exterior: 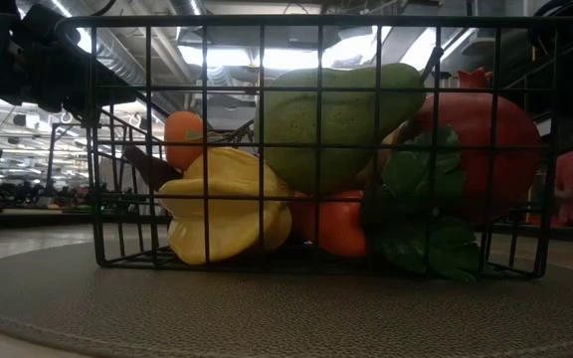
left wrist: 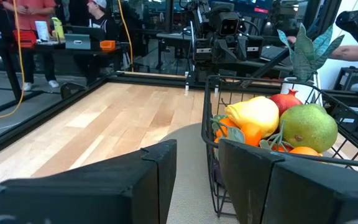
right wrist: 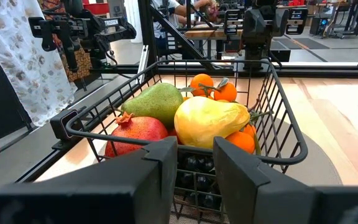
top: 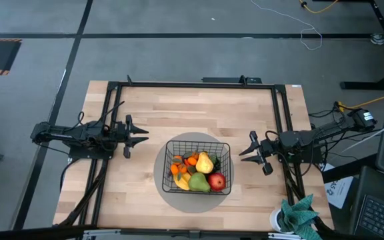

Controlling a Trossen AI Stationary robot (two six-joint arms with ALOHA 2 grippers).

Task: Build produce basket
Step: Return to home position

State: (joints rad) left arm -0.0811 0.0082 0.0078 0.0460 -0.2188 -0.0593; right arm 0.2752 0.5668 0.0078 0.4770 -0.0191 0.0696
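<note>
From overhead, looks straight down on the whole worktop (top: 145, 113), with the basket (top: 224, 155) near centre. At worktop height, looks level through the basket's near wire wall, very close, into the room behind. From 9 o'clock, looks past the left tool (left wrist: 194, 180) at the basket; from 3 o'clock, past the right tool (right wrist: 196, 180), closer in. Shares the basket across all four.

No readable text, label, brand, number or sign in any view; nothing legible anywhere.
</note>
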